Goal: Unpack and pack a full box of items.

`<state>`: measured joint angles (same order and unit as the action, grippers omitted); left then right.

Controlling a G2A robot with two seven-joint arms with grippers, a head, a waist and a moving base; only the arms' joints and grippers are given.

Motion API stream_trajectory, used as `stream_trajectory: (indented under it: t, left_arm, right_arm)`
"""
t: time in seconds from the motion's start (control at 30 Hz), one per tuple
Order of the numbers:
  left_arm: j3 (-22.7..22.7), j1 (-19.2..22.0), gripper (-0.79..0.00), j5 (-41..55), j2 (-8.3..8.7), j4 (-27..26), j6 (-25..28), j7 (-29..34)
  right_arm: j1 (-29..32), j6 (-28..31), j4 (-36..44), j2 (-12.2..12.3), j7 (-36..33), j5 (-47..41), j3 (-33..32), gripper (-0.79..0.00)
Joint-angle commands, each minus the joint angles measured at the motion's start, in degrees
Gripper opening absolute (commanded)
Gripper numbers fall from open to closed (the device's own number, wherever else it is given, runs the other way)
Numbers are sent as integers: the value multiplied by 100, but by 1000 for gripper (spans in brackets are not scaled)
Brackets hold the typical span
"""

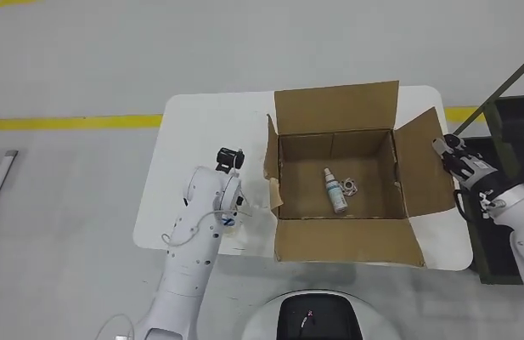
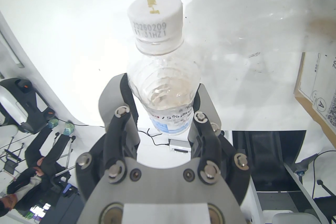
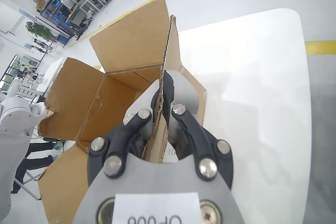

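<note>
Closest to you, the cardboard box [image 1: 336, 146] sits open on the white surface [image 1: 202, 127], with its near flap [image 1: 342, 240] folded out flat towards the surface's near edge.

Just left of that corner, your left claw [image 2: 164, 96] is clenched around a clear bottle [image 2: 161, 70]. Both fingers [image 2: 126, 101] press on the body below the shoulder. The white cap [image 2: 155, 17] points up, away from the surface. You cannot tell from these views whether the bottle touches the surface or hangs above it. The bottle is outside the box, beside the left flap [image 1: 273, 170], which stands nearly upright and has a ragged edge.

Farther in, two things lie on the box floor. A spray bottle [image 1: 335, 190] lies on its side near the middle, and a small pale object [image 1: 352, 184] lies just beside it on the right; what that object is cannot be made out.

Farther still, on the right, your right claw [image 3: 164, 93] is pinched shut on the right flap [image 3: 170, 51], with the cardboard edge caught between the two pads. In the top view that flap is splayed outward, and the claw meets it at its outer edge.

Beyond all this, the far flap [image 1: 336, 106] is folded back towards the surface's far edge.
</note>
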<state>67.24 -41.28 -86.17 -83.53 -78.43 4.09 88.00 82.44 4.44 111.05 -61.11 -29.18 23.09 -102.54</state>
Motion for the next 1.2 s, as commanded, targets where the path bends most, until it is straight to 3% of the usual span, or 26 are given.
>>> stream_trajectory:
  t: [0.0, 0.13, 0.17, 0.23, 0.27, 0.3, 0.33, 0.37, 0.4, 0.47, 0.53, 0.7, 0.93, 0.97, 1.07, 1.1, 1.17]
  left_arm:
    - [-61, 29, -785, 62, -19, 163, -70, 0]
    - [-120, 123, -785, 173, -49, 394, -182, 0]
    - [-146, 139, -754, 114, -50, 497, -198, 0]
    - [-179, 192, -582, 115, -62, 593, -233, 0]
    - [-181, 208, -622, 139, -67, 643, -252, 0]
    - [-192, 229, -594, 141, -71, 681, -258, 0]
    - [-197, 245, -400, 156, -76, 729, -280, 0]
    - [-205, 264, -74, 169, -81, 775, -299, 0]
    - [-215, 287, 0, 192, -87, 807, -302, 0]
    - [-215, 320, 0, 305, -101, 833, -311, 0]
    - [-239, 351, 0, 306, -108, 871, -302, 0]
    - [-271, 394, 0, 322, -116, 798, -284, 0]
    - [-186, 352, 0, 237, -84, 281, -283, 0]
    - [-172, 325, 0, 238, -79, 202, -265, 0]
    - [-133, 275, 0, 157, -65, 64, -329, 0]
    - [-122, 263, 0, 121, -62, 33, -365, 0]
    - [-118, 258, 0, 117, -61, 25, -375, 0]
  right_arm:
    - [19, 3, -1, 1, 9, -18, -23, -785]
    - [49, 3, 3, 4, 27, -59, -63, -779]
    - [54, 6, 6, 5, 27, -70, -72, -745]
    - [63, 20, 20, 6, 25, -100, -89, -745]
    - [69, 36, 26, 8, 16, -108, -96, -751]
    - [75, 49, 31, 9, 5, -116, -103, -757]
    - [77, 60, 34, 11, 7, -118, -113, -736]
    - [81, 68, 36, 12, 3, -122, -118, -711]
    - [83, 78, 36, 14, -4, -128, -126, -637]
    - [80, 90, 32, 18, -15, -139, -148, -600]
    - [75, 103, 33, 22, -22, -148, -169, -499]
    - [26, 150, 82, 31, 51, -158, -258, -409]
    - [-150, 447, 428, 56, 190, -310, -511, -413]
    - [-175, 531, 493, 61, 190, -319, -532, -422]
    - [-264, 839, 781, 77, 76, -409, -464, -573]
    - [-289, 956, 873, 86, -28, -395, -402, -739]
    - [-331, 1152, 992, 109, -298, -193, -213, -785]
